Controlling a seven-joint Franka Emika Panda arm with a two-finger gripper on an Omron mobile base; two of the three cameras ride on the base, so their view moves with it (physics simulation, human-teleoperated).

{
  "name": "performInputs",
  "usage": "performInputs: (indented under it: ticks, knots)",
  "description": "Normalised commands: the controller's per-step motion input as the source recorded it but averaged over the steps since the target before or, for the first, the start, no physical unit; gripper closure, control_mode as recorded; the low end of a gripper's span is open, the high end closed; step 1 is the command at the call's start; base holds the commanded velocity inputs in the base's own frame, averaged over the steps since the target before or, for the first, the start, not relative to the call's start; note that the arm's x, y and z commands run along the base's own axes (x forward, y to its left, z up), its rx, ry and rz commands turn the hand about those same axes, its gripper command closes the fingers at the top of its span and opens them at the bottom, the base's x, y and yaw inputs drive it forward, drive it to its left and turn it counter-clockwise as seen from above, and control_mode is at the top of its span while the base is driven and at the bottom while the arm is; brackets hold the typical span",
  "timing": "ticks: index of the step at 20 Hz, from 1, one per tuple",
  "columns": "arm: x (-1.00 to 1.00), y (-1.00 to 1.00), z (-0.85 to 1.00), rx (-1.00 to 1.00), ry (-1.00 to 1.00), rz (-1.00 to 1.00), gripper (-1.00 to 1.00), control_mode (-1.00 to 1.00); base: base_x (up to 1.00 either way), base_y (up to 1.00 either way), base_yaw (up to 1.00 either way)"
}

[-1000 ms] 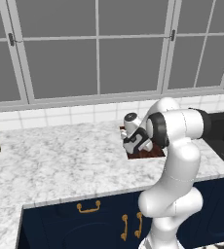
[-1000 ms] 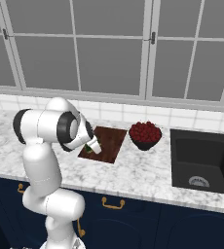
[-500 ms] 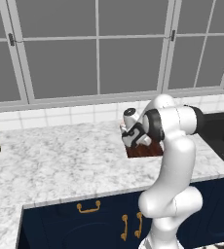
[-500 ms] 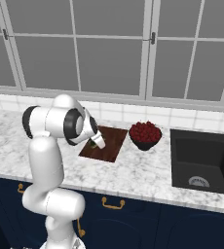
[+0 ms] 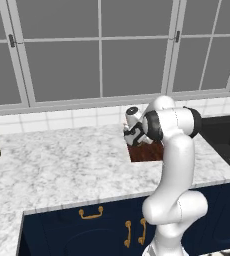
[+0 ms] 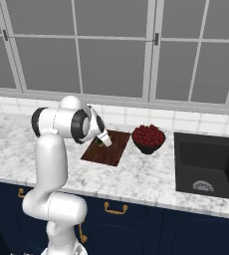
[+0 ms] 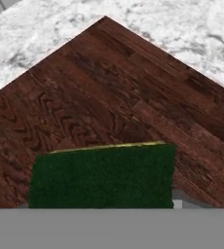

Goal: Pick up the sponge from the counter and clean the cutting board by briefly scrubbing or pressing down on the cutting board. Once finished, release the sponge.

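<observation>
I have the gripper (image 6: 103, 140) clamped on the sponge (image 7: 102, 176), low over the cutting board (image 7: 119, 92) on the bench (image 6: 146, 177). Pressing at an angle could shove the board toward the fruit bowl (image 6: 148, 138).

sponge (image 7: 102, 175): dark green, over cutting board (image 7: 109, 92) | board: reddish-brown, flat on counter (image 5: 62, 160)

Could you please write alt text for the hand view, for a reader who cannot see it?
A dark green sponge with a thin yellow edge sits at the bottom, close to the camera, over a dark reddish-brown cutting board with visible grain. Beyond the board's corner lies the white marble counter.
</observation>
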Motion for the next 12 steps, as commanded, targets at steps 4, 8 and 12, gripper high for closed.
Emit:
performInputs:
  ticks: [4, 8, 12]
  knots:
    - [0.12, -0.42, -0.43, 0.0, -0.13, -0.02, 1.0, -1.0, 0.0, 0.0, 0.0]
    - [0.01, -0.79, -0.38, 0.0, -0.08, -0.05, 1.0, -1.0, 0.0, 0.0, 0.0]
    - [0.0, -0.69, -0.4, 0.0, -0.09, -0.07, 1.0, -1.0, 0.0, 0.0, 0.0]
